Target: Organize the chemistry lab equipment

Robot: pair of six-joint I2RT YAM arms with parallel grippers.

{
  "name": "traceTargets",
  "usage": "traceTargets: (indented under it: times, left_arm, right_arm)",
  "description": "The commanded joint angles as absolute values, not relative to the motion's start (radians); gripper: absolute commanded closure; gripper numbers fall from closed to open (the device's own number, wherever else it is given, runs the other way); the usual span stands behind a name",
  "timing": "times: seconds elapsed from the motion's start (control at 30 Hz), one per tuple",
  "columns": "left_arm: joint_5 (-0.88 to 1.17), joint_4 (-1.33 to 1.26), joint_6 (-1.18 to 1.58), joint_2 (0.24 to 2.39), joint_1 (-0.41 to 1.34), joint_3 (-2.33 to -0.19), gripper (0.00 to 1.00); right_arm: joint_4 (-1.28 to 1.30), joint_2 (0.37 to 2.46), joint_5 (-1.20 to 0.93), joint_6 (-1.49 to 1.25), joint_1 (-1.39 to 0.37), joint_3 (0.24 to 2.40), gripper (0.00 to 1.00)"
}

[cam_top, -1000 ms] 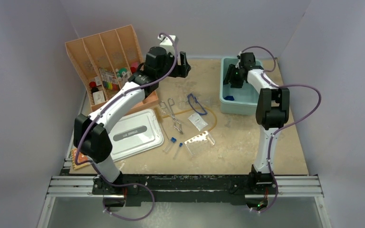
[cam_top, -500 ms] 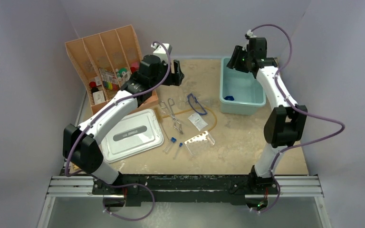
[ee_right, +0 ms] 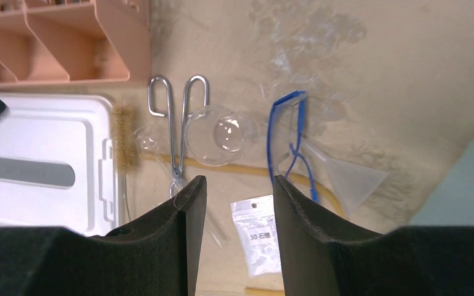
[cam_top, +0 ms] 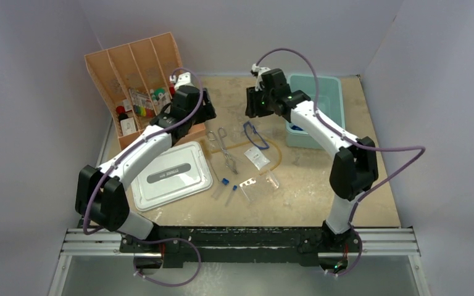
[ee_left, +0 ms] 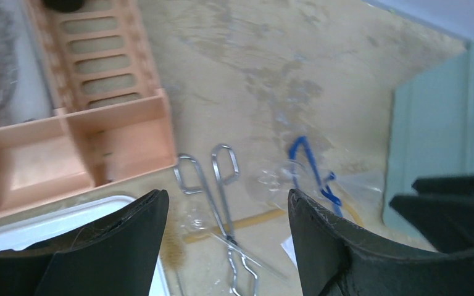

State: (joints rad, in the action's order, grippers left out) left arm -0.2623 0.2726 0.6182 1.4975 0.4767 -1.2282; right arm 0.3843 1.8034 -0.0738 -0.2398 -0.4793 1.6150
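Observation:
Loose lab pieces lie mid-table: metal forceps [cam_top: 224, 148], blue-framed goggles [cam_top: 254, 134], a tan rubber tube [cam_top: 276, 155], a small packet [cam_top: 257, 158], blue-capped test tubes [cam_top: 223, 185] and a clear holed rack [cam_top: 260, 183]. A blue-based piece [cam_top: 296, 127] sits in the teal bin [cam_top: 324, 86]. My left gripper [cam_top: 208, 111] hovers open above the forceps [ee_left: 221, 185], nothing between its fingers [ee_left: 129, 240]. My right gripper [cam_top: 251, 105] hangs open above the goggles [ee_right: 287, 142], with the packet [ee_right: 258, 237] showing between its fingers [ee_right: 188, 216] far below.
The orange divided organizer [cam_top: 133, 68] stands at the back left, its front corner just beside the left gripper. A white lid [cam_top: 171, 174] lies left of the forceps. A clear round dish [ee_right: 219, 135] and a clear funnel [ee_right: 352, 176] lie among the pieces.
My right arm has swung left from over the teal bin to above the goggles, its jaws a little narrower. My left gripper has drawn back left toward the organizer.

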Motion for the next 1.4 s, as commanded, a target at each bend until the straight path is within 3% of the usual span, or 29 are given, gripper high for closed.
traceTargets:
  times: [0.0, 0.1, 0.17, 0.2, 0.73, 1.37]
  left_arm:
    - [-0.368, 0.292, 0.750, 1.421, 0.411, -1.190, 0.30]
    - [-0.409, 0.296, 0.768, 1.390, 0.391, -1.164, 0.30]
    - [-0.438, 0.299, 0.776, 1.370, 0.382, -1.153, 0.30]
    - [-0.446, 0.297, 0.776, 1.361, 0.379, -1.147, 0.30]
    - [-0.431, 0.298, 0.740, 1.341, 0.336, -1.144, 0.30]
    - [-0.408, 0.283, 0.738, 1.375, 0.313, -1.168, 0.30]
  right_arm:
    - [0.406, 1.856, -0.033, -0.218, -0.539, 1.668, 0.54]
    - [0.446, 1.922, -0.024, -0.218, -0.575, 1.711, 0.54]
    - [0.475, 1.968, -0.009, -0.086, -0.597, 1.744, 0.05]
    - [0.485, 1.987, -0.004, -0.059, -0.608, 1.759, 0.02]
    - [0.543, 2.212, 0.022, -0.042, -0.645, 1.938, 0.01]
    - [0.474, 2.192, 0.078, -0.042, -0.650, 1.920, 0.01]
